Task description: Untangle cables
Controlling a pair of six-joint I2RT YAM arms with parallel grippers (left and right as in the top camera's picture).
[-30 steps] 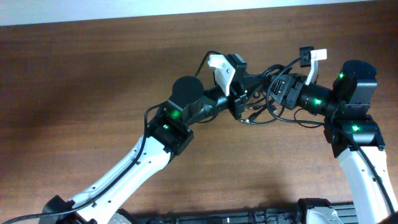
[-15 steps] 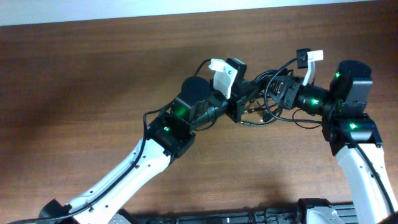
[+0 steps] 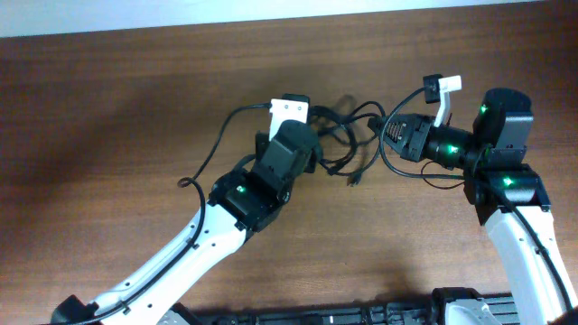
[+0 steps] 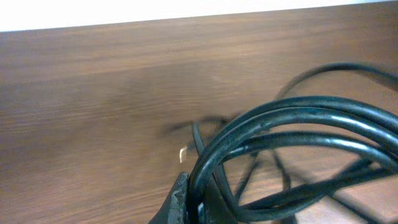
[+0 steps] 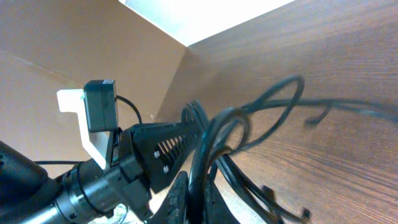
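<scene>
overhead: the cables (image 3: 348, 135) sit as one bunched set of loops between your left gripper (image 3: 314, 143) and right gripper (image 3: 390, 137), above the table (image 3: 135, 90). one plug end (image 3: 354, 183) trails free. judged: early stage, no cord separated out, whole tangle left to work apart. the left gripper's fingertips are hidden by the arm body here.

left wrist: cables (image 4: 298, 115) arc as several close strands down into the jaws at the bottom edge. jaws look pinched on them, but the frame cuts the tips off. far strands blurred.

right wrist: cables (image 5: 208, 146) drop between the fingers, jaws clamped on the bundle. you cannot read where the strands cross.
</scene>
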